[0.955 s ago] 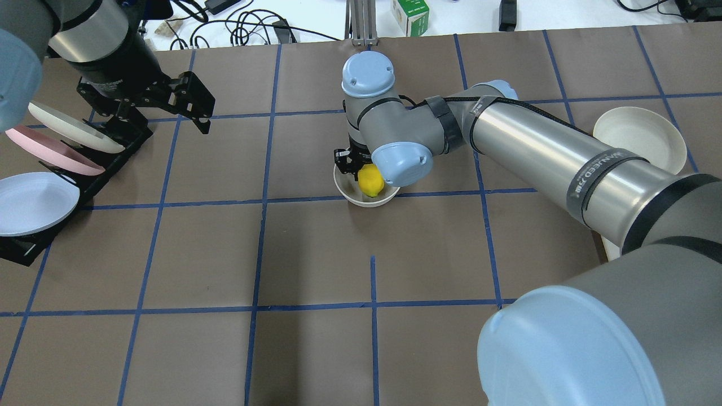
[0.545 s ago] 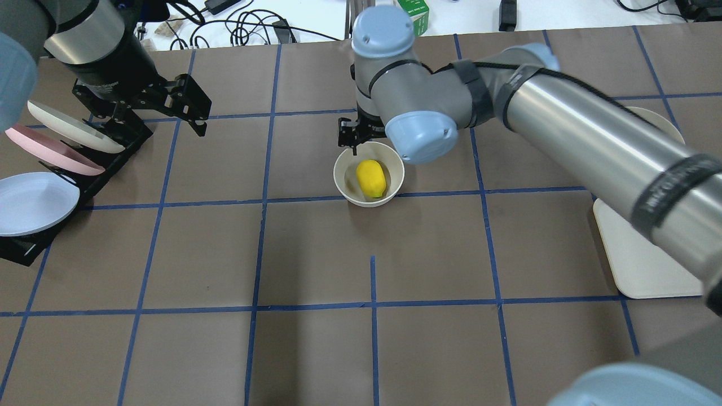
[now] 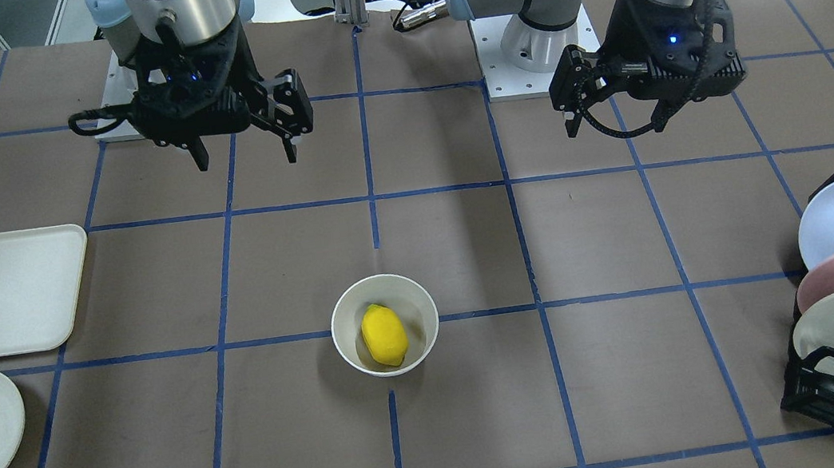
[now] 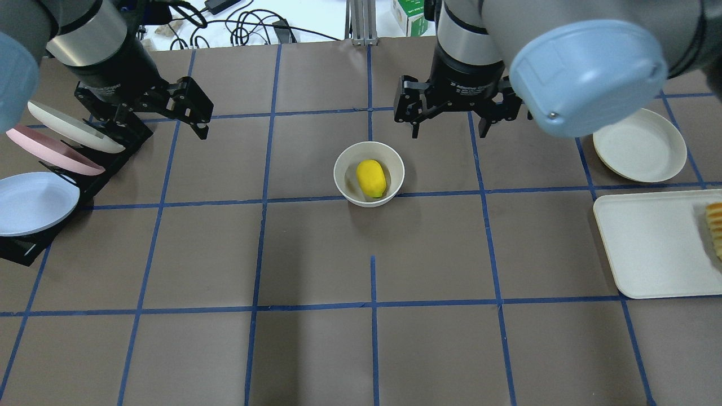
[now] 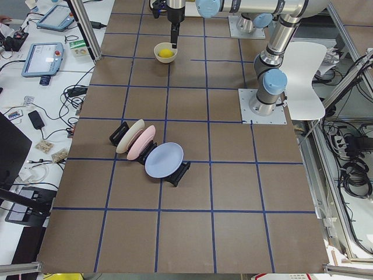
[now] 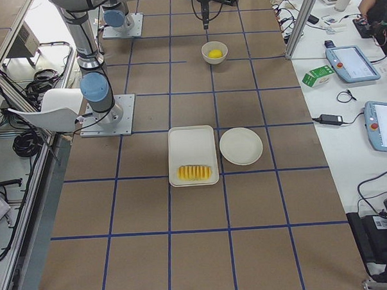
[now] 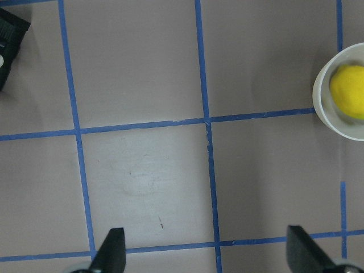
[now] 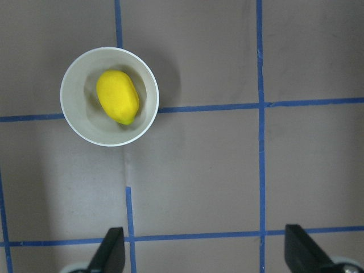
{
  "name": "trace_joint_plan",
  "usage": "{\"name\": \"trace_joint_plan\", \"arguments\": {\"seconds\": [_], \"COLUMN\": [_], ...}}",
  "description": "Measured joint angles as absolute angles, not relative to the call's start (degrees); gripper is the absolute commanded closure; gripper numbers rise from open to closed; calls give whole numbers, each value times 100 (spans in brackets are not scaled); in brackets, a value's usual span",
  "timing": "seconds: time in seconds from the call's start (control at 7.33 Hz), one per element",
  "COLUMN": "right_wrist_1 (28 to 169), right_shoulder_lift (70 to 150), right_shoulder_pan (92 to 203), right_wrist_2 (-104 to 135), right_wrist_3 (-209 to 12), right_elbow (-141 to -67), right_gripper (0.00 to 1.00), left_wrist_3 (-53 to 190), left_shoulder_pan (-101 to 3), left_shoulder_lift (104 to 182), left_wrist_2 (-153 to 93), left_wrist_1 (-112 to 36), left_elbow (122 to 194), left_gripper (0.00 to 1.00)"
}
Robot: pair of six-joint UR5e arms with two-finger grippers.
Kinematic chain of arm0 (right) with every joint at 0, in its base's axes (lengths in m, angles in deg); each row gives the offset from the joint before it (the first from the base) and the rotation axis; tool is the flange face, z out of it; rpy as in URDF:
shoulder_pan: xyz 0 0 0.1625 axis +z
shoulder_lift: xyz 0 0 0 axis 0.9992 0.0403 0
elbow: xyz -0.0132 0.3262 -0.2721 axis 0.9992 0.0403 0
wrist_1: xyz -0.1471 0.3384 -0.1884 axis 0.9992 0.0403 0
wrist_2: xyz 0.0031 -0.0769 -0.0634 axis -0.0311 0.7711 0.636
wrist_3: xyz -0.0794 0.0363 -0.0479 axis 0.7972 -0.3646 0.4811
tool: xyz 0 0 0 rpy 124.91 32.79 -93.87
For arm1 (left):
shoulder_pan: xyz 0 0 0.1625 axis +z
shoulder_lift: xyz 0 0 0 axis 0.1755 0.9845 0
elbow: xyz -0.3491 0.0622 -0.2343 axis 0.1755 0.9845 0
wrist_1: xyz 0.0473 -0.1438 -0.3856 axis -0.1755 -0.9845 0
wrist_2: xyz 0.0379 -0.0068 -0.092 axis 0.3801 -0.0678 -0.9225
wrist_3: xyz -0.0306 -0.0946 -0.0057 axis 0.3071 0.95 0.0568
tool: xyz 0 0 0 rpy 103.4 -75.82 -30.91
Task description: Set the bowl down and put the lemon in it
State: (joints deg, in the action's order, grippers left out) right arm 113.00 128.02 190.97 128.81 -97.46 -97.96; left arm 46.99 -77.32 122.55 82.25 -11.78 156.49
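Note:
The off-white bowl [image 4: 340, 169] stands upright on the brown table near its middle, with the yellow lemon [image 4: 371, 178] lying inside it. Both also show in the front view, bowl [image 3: 341, 328] and lemon [image 3: 384, 335], and in the right wrist view, bowl [image 8: 71, 108] and lemon [image 8: 118, 96]. My right gripper [image 4: 449, 134] is open and empty, raised above the table beyond and to the right of the bowl. My left gripper [image 4: 161, 127] is open and empty, high up near the plate rack at the far left. The left wrist view catches the bowl [image 7: 324, 108] at its right edge.
A black rack [image 4: 34, 248] with pastel plates stands at the left edge. A shallow white plate [image 4: 639, 145] and a white tray [image 4: 648, 242] holding sliced ridged food [image 4: 715, 228] lie at the right. Blue tape lines grid the table.
My right gripper has left the lemon in the bowl, lifted, and drawn away beyond and slightly to the right of it. The left arm has barely moved.

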Motion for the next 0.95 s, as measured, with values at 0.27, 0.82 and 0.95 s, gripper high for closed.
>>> {"name": "trace_joint_plan", "arguments": {"seconds": [0.27, 0.82, 0.95], "right_wrist_1": [11077, 11339, 11345], "right_shoulder_lift": [12935, 13003, 13006], "right_shoulder_pan": [18627, 18085, 18080], "right_wrist_2": [12842, 12792, 12794], "right_wrist_3": [-9535, -9231, -9216], "right_elbow": [-9874, -9901, -9905], "right_gripper": [0, 0, 0], "left_wrist_3": [4711, 4719, 4719], "left_shoulder_pan": [-7734, -7735, -7735], "left_shoulder_lift": [12258, 12266, 12267], "left_wrist_2": [8225, 8217, 8216], "left_wrist_1": [-1178, -1181, -1181], "left_elbow": [15643, 15649, 15652], "left_gripper": [0, 0, 0]}}
